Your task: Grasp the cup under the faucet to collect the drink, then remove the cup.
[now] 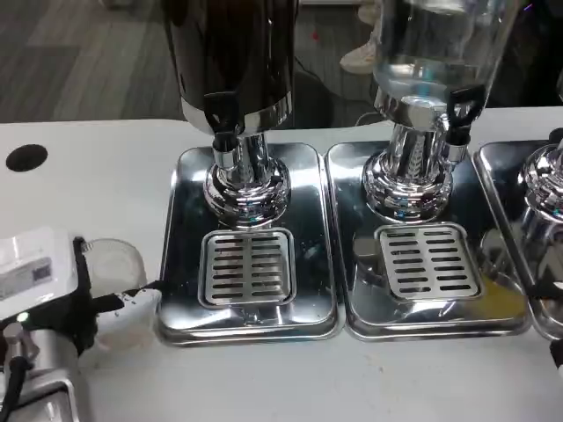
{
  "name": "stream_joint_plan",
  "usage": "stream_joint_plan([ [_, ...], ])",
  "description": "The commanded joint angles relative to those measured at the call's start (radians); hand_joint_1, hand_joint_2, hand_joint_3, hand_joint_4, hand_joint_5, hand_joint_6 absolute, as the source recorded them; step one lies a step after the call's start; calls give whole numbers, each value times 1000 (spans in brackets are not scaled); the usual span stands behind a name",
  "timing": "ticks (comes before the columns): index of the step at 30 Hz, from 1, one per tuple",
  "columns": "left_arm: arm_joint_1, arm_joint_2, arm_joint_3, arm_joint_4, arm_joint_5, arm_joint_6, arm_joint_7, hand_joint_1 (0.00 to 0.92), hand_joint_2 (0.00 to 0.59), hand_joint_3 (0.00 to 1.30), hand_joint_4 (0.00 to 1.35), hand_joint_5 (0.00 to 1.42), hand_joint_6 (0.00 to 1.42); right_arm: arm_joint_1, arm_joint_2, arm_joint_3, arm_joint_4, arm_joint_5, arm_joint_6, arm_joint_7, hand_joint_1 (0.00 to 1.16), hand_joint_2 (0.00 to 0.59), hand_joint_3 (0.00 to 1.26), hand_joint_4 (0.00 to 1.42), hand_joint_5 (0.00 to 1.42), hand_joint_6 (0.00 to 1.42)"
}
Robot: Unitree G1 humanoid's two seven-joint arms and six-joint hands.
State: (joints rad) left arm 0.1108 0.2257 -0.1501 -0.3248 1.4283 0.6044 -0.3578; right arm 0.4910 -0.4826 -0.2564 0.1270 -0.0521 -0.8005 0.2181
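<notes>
A clear plastic cup [116,280] is at the lower left, just left of the first steel tray [185,220]. My left hand [53,294] is closing on it, its white back toward the camera and black fingers round the cup's near side. The cup looks empty. The dark drink dispenser [233,53] stands on that tray, with its black faucet [224,134] above and slightly behind the slotted drip grate [247,266]. Nothing stands on the grate, and the cup is well to the left of the faucet.
A second dispenser with a clear tank [431,44] stands on its own tray and grate [427,260] to the right. Part of a third dispenser [544,176] is at the right edge. A round black hole [26,157] is in the white table at the far left.
</notes>
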Motion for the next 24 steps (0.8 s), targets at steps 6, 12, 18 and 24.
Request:
stream_joint_plan([
  [6, 55, -22, -21, -12, 18, 5, 116, 284, 105, 440, 547, 847, 1158, 12, -2, -5, 22, 6, -38, 11, 525, 405, 316, 211, 182, 77],
  [12, 78, -32, -18, -32, 10, 3, 159, 282, 107, 456, 576, 866, 1167, 16, 0, -2, 22, 4, -44, 15, 522, 401, 316, 211, 183, 79],
  [18, 99, -37, -11, -73, 4, -5, 167, 282, 108, 467, 587, 885, 1189, 19, 3, 2, 25, 0, -48, 16, 521, 400, 316, 211, 183, 80],
  [24, 120, -42, 2, -125, -3, -16, 170, 282, 108, 469, 587, 886, 1189, 21, 5, 7, 25, -3, -52, 16, 521, 400, 316, 211, 183, 80],
])
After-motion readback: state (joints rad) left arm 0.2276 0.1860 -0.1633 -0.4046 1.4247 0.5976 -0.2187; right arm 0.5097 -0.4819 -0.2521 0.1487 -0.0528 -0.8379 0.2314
